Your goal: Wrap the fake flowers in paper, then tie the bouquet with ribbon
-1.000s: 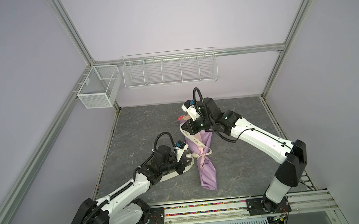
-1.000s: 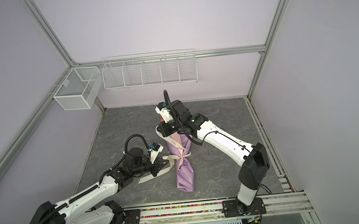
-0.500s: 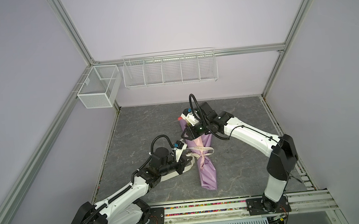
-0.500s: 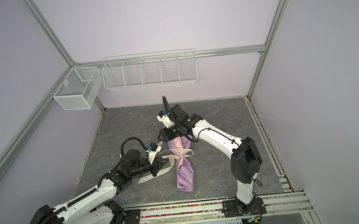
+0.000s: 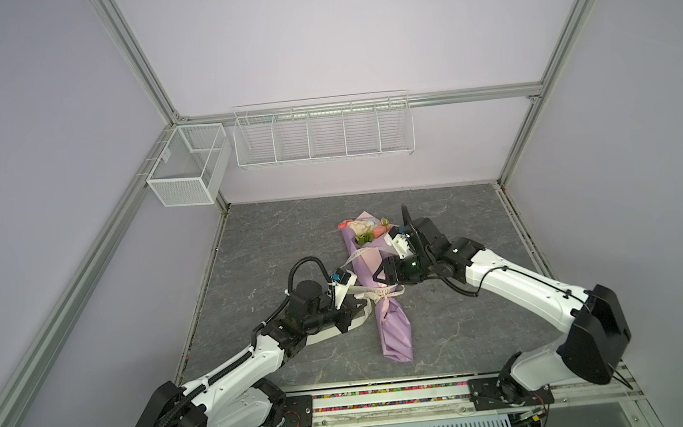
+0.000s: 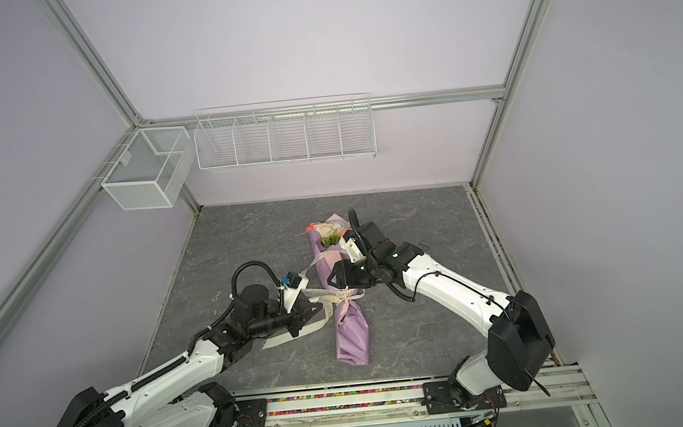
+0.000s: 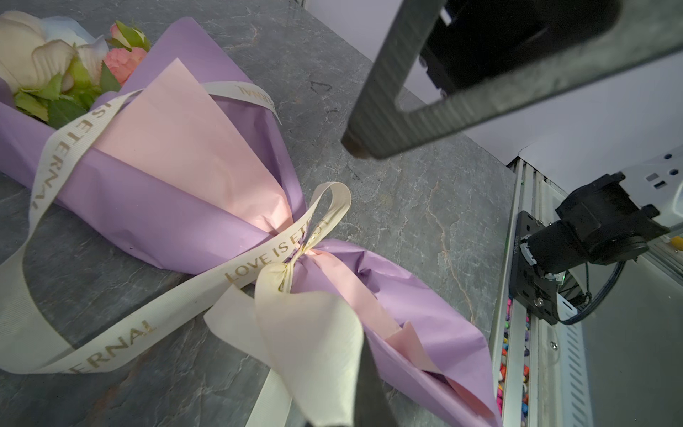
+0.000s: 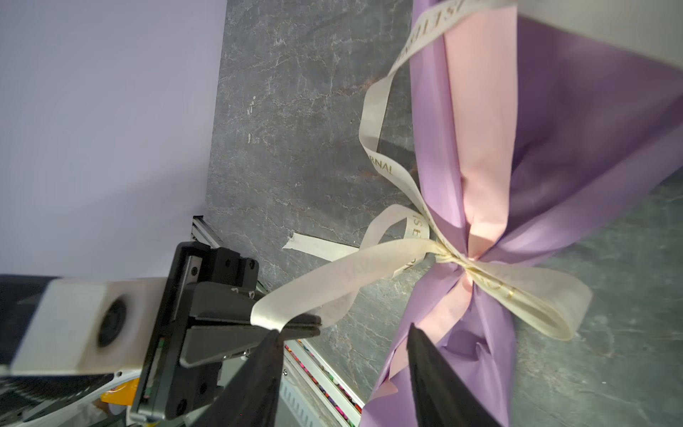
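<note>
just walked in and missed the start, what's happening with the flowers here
Two robot arms are tying a cream ribbon with gold lettering around the bouquet of fake flowers. The bouquet lies wrapped in lilac and pink paper on the grey stone-patterned table. The ribbon is already knotted, with loops, at the wrap's narrow waist. The left tool is shut on a stretch of ribbon coming off the knot, beside the wrap. The right tool is open above the wrap, holding nothing.

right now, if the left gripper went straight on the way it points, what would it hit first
Most likely the lilac and pink paper wrap, near its cinched waist, just beyond the cream printed ribbon loop the left gripper pinches; depth is unclear.
</note>
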Robot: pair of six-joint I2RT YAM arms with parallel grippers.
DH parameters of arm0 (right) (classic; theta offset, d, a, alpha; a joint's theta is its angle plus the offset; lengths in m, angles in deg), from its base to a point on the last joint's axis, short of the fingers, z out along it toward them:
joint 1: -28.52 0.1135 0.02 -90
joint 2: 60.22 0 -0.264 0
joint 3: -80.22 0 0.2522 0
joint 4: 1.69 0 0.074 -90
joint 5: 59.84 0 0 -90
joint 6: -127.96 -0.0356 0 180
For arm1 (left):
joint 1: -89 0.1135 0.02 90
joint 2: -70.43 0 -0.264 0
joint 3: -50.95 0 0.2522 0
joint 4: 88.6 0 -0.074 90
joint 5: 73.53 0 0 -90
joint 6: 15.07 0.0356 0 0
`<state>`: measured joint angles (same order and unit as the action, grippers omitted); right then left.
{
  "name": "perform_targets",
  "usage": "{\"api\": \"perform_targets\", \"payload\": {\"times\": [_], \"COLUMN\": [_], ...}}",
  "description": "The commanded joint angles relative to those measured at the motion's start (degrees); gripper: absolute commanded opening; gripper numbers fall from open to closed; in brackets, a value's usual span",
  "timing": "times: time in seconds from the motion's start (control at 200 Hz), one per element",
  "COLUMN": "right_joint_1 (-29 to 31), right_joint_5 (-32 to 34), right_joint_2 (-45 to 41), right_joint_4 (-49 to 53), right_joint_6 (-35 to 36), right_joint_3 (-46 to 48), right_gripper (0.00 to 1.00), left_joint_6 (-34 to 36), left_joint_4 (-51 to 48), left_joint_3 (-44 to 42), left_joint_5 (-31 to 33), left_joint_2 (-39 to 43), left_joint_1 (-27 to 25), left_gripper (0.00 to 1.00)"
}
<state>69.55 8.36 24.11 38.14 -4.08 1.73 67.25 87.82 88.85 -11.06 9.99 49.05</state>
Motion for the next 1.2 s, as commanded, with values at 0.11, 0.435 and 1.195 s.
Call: {"api": "perform_targets", "payload": {"times": [0.11,0.435,1.195], "right_joint_1": [4.8,6.7,8.5], "right_joint_5": [-2.1,1.2,2.1], "right_joint_2": [0.5,-0.6,1.9], "right_joint_4": [-10.0,-12.2,-11.7], "right_joint_6": [-15.6,-19.6,-19.0], "right_joint_3": [3.0,4.9,4.4], "right_gripper": [0.58,0.55,0.10], "left_joint_6": [0.2,0.0,0.0], "left_joint_4": [-0.6,-0.4,-2.2], "left_joint_3": [1.6,2.1,3.4], "left_joint_5": [-1.3,-0.5,-0.1], "left_joint_2": [-0.8,-1.2,-0.5], "left_joint_1": [-0.3,-0.3,-0.3], "left_gripper": [0.04,0.05,0.07]}}
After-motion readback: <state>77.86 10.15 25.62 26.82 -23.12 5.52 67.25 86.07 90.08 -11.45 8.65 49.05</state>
